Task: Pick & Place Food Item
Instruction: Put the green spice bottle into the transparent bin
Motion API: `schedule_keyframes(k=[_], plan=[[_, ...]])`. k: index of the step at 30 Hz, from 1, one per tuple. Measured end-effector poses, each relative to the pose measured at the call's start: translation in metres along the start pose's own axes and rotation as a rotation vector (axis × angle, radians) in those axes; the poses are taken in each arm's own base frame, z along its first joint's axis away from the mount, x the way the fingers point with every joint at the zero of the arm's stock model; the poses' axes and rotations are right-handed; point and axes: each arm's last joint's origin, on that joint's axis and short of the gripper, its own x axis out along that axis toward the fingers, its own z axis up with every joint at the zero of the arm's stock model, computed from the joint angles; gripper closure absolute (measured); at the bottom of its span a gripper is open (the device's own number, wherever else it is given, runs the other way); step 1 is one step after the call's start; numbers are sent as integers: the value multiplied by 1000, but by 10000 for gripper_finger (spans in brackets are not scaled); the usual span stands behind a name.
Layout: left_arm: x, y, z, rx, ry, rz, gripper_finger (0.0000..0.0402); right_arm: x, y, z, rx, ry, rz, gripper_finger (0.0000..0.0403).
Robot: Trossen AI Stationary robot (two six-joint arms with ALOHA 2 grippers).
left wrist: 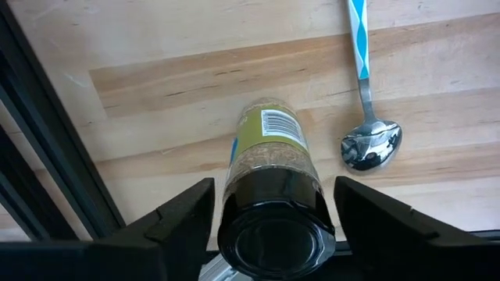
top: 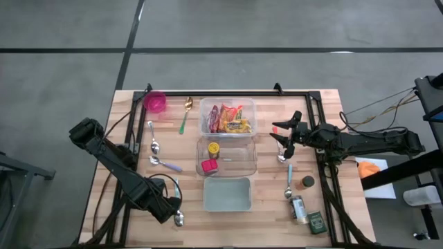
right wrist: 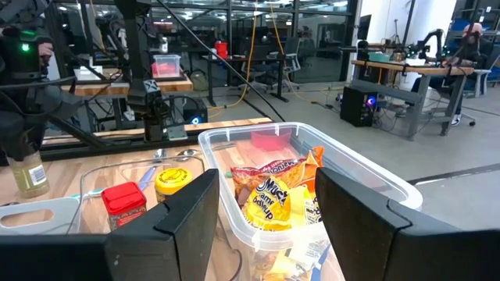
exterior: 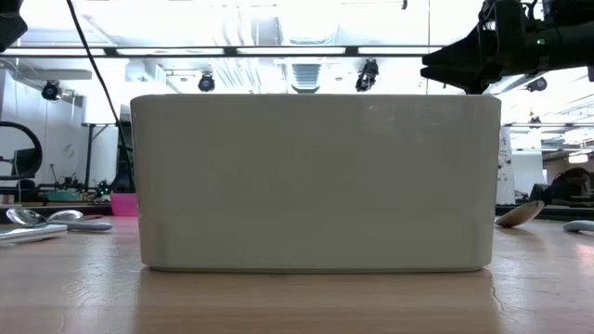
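Observation:
A spice jar (left wrist: 269,148) with a black cap (left wrist: 273,234) and a green label stands upright on the wood near the table's front left corner. My left gripper (left wrist: 273,215) points down over it, open. Its fingers stand close on either side of the cap without plainly touching. In the high view that gripper (top: 170,206) hides the jar. The right wrist view shows the jar (right wrist: 30,173) far off under the left gripper. My right gripper (top: 278,138) hovers level and open with nothing in it, beside the clear tub of snack packets (right wrist: 273,207).
Down the middle stand the snack tub (top: 227,116), a clear tub (top: 239,162) holding a yellow-lidded and a red-lidded jar, and a pale box (top: 227,194). A spoon (left wrist: 371,147) lies beside the jar. Spoons (top: 154,146), a pink cup (top: 155,102) and right-side jars (top: 298,207) lie around. Black rails (top: 131,135) frame the table.

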Motion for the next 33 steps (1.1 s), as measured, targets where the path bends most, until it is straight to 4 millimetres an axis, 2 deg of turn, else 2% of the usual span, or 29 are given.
schedule_keyframes(k=[10, 15, 27, 33], plan=[[0, -1, -2, 4, 27, -7, 70, 0, 0, 0, 0, 0, 0, 192], [0, -2, -3, 9, 49, -4, 56, 0, 0, 0, 0, 0, 0, 192], [0, -1, -3, 11, 50, 2, 59, 0, 0, 0, 0, 0, 0, 192], [0, -1, -3, 18, 51, 2, 114, 0, 0, 0, 0, 0, 0, 192]])
